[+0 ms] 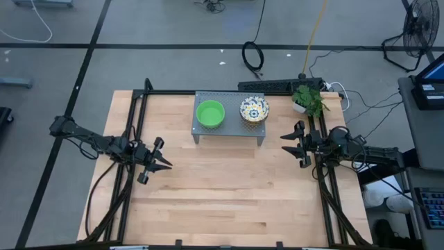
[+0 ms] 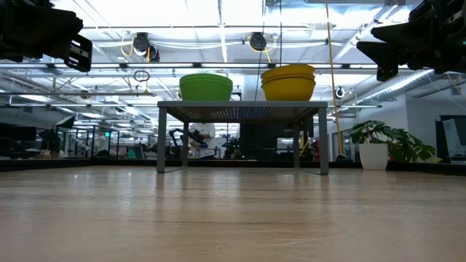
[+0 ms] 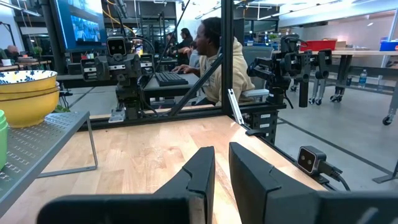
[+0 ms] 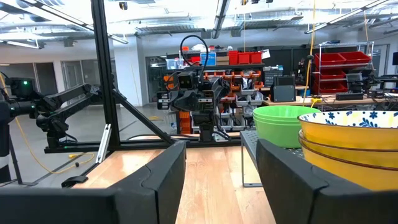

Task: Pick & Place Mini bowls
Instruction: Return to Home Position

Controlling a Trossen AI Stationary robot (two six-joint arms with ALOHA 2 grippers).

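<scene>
Two bowl stacks (image 1: 210,114) lie well apart from barely-parted left fingers (image 3: 200,180) and half-open right fingers (image 4: 166,180).

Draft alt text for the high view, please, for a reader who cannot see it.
Seen from above, a grey perforated stand at the far middle of a wooden table holds a green bowl beside a white patterned bowl. The left gripper and right gripper hang empty near the table's left and right edges, clear of the stand.
</scene>
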